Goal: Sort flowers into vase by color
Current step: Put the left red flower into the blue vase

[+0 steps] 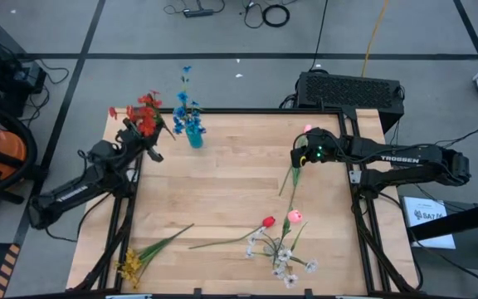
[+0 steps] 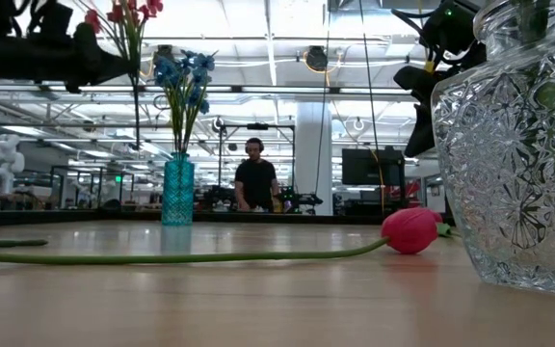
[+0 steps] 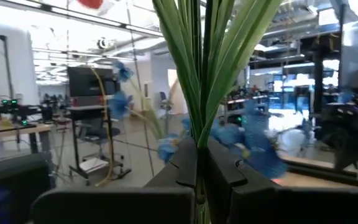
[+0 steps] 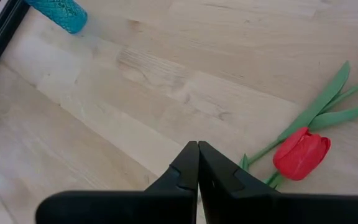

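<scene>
My left gripper (image 1: 148, 137) is at the table's far left, shut on a red flower cluster (image 1: 145, 115) raised beside the teal vase (image 1: 194, 137). The vase holds blue sprays (image 2: 183, 72). My right gripper (image 4: 197, 149) is shut and empty. It hovers at about vase-top height over a pink tulip (image 4: 300, 152) lying flat on the table; its bud (image 1: 308, 129) shows past the gripper. A red tulip (image 1: 268, 222), another pink tulip (image 1: 295, 216), white blossoms (image 1: 282, 259) and a yellow sprig (image 1: 131, 264) are near the near edge. The grey block is out of view. My left gripper pinches the red cluster's bundled green stems (image 3: 199, 134) between its two fingers, which lie level across the stems and come from the table's left. The cluster stands upright and is lifted clear, with blooms above the fingers and the stem ends (image 2: 136, 125) hanging below.
A clear cut-glass vase (image 2: 528, 145) with green stems inside stands close to the low camera at the near edge. The red tulip's long stem (image 2: 162, 256) runs leftward across the near part of the table. Bare wood (image 1: 222, 183) lies mid-table. A person stands far behind the table.
</scene>
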